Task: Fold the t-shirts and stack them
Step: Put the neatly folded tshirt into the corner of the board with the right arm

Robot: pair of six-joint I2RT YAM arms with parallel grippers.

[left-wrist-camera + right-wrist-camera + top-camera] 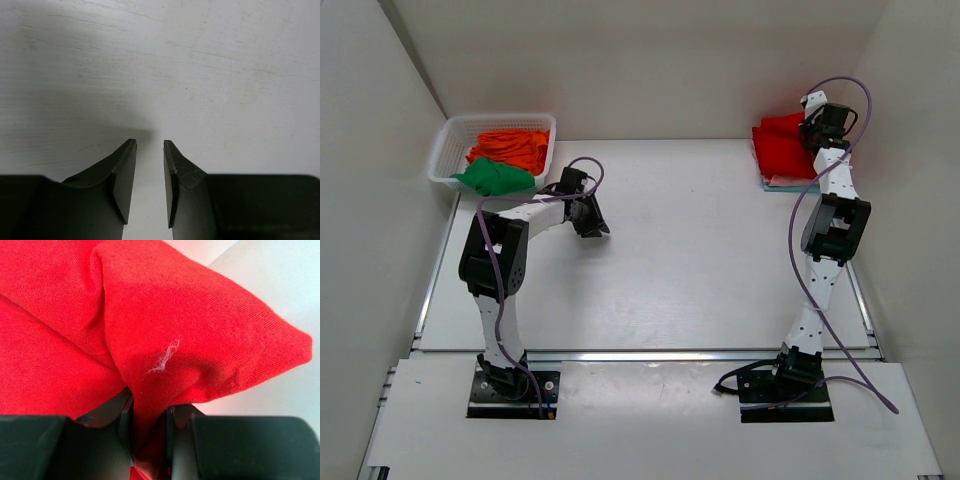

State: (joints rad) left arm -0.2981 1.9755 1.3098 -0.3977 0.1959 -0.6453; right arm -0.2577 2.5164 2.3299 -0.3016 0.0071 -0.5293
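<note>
Red t-shirt (200,330), bright, creased, lint-flecked, pinched by right gripper (148,415), left gripper (150,146) spread

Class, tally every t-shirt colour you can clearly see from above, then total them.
red t-shirt: 1
orange t-shirt: 1
green t-shirt: 1
pink t-shirt: 1
light blue t-shirt: 1
Total: 5, counting the pink and light blue edges under the red.

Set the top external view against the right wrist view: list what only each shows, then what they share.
Only top external: the white basket holding the orange t-shirt and the green t-shirt, and the left gripper. Only right wrist: a fold of cloth pinched between the jaws, and a white lint tuft on it. Both: the red t-shirt and the right gripper shut on it.
</note>
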